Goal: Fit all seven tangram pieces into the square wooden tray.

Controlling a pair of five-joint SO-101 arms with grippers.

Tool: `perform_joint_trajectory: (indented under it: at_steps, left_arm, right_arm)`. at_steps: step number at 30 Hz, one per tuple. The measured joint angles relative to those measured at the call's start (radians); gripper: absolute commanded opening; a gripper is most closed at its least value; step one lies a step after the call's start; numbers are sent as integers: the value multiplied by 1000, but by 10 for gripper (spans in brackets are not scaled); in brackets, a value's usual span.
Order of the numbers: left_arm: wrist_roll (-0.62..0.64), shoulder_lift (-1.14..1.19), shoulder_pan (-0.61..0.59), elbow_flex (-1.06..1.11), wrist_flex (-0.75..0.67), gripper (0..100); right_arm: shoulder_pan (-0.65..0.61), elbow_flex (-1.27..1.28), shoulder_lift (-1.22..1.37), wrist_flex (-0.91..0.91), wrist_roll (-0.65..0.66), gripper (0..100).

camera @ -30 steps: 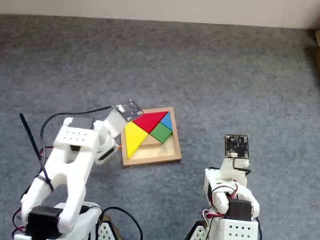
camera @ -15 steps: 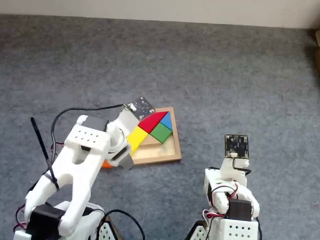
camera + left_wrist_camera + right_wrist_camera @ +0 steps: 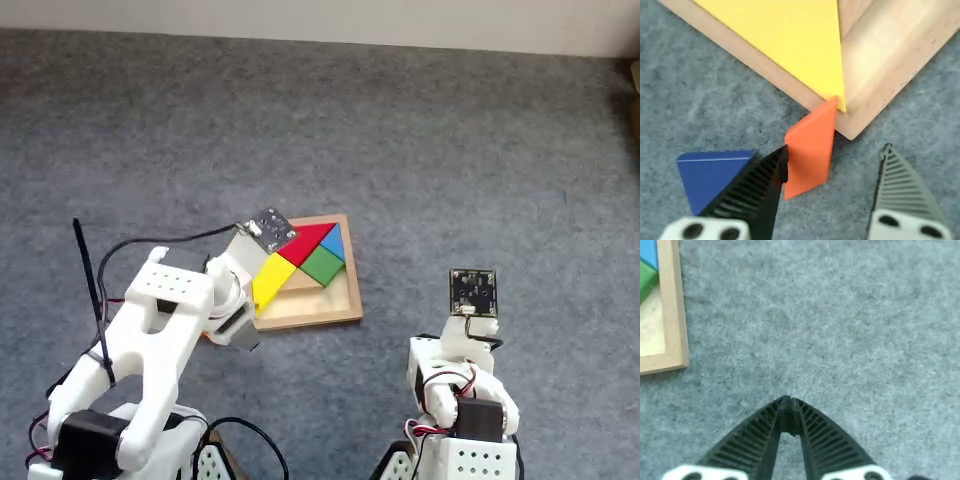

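Currently the wooden tray (image 3: 310, 316) sits left of centre in the high view, holding a yellow triangle (image 3: 268, 276), red piece (image 3: 300, 243), green piece (image 3: 322, 266) and light blue piece (image 3: 336, 243). The left gripper (image 3: 835, 150) stands spread open at the tray's lower-left corner, astride an orange piece (image 3: 809, 152) on the carpet. A dark blue triangle (image 3: 710, 172) lies beside it. The right gripper (image 3: 788, 403) is closed, empty, over carpet.

Grey carpet (image 3: 450, 130); pale wall strip (image 3: 300, 18)

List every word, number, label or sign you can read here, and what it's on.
No readable text.
The wooden tray, yellow piece, orange piece and blue piece carry no print.
Any marking on the arms' circuit boards is too small to read.
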Motion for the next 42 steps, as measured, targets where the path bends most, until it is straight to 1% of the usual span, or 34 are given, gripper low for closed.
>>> perform_joint_trajectory:
  at_steps: [3, 6, 15, 23, 25, 27, 30, 33, 38, 42]
  left_arm:
    - [-11, 0, 0, 34, -25, 268]
    - [-14, 0, 0, 46, -35, 218]
    - [-17, 0, 2, 51, -35, 113]
    - [-20, 0, 2, 51, -35, 115]
    - [-20, 0, 2, 51, -32, 98]
    - [-18, 0, 12, 44, 5, 83]
    - [-18, 0, 64, -9, 61, 105]
    - [18, 0, 95, -60, 86, 139]
    - [34, 0, 129, -91, 89, 261]
    - [35, 0, 126, -92, 91, 239]
  right_arm:
    - [0, 0, 0, 0, 0, 5]
    - [0, 0, 0, 0, 0, 5]
    - [0, 0, 0, 0, 0, 5]
    - [0, 0, 0, 0, 0, 5]
    - [0, 0, 0, 0, 0, 5]
    - [0, 0, 0, 0, 0, 5]
    - [0, 0, 0, 0, 0, 5]
    - [0, 0, 0, 0, 0, 5]
    - [15, 0, 0, 0, 0, 5]
    - [32, 0, 0, 0, 0, 5]
